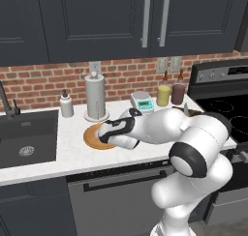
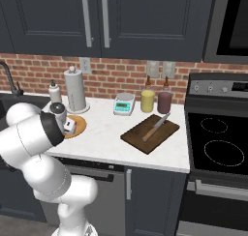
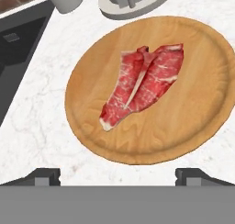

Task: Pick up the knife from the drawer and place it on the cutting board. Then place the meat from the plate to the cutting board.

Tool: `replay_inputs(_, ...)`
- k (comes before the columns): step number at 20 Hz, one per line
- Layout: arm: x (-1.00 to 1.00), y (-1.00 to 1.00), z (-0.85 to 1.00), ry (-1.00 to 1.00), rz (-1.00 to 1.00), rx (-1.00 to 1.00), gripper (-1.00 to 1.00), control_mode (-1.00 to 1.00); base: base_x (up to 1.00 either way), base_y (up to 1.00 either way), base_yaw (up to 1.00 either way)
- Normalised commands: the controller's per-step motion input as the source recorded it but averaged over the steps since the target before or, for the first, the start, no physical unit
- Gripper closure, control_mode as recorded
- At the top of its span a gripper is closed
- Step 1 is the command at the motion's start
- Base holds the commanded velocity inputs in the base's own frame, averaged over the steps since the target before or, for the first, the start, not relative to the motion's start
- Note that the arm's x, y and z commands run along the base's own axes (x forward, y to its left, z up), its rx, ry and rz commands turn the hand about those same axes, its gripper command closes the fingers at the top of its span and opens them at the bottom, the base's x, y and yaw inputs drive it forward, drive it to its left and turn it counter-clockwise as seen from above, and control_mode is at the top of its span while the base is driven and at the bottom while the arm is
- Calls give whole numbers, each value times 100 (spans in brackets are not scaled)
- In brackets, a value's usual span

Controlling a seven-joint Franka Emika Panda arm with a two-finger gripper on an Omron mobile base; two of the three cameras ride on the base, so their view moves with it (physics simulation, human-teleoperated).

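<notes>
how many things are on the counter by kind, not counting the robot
bottles: 3, soap bottle, yellow bottle, dark bottle
wooden boards and plates: 2, cutting board, plate
paper towel holder: 1
scale: 1
knife: 1
meat: 1
total: 9

The flat raw steak is deep red streaked with pale white marbling, on a round tan-orange wooden plate with faint grain lines. The stone bench is white with light grey veining. The rectangular wooden cutting board is dark reddish-brown; the small knife on it has a grey blade and an orange-brown handle. The brick wall is red-brown with pale mortar lines, and the cabinet doors are dark navy-grey with silver handles.
</notes>
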Motion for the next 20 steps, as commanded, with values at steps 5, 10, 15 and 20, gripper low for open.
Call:
replay_inputs(5,0,0,-1,0,-4,0,-100,-100,0,0,0)
replay_inputs(10,7,0,0,0,-8,0,-100,-100,0,0,0)
replay_inputs(15,14,0,0,0,-7,0,-100,-100,0,0,0)
replay_inputs(20,11,11,1,0,0,0,-100,-100,0,0,0)
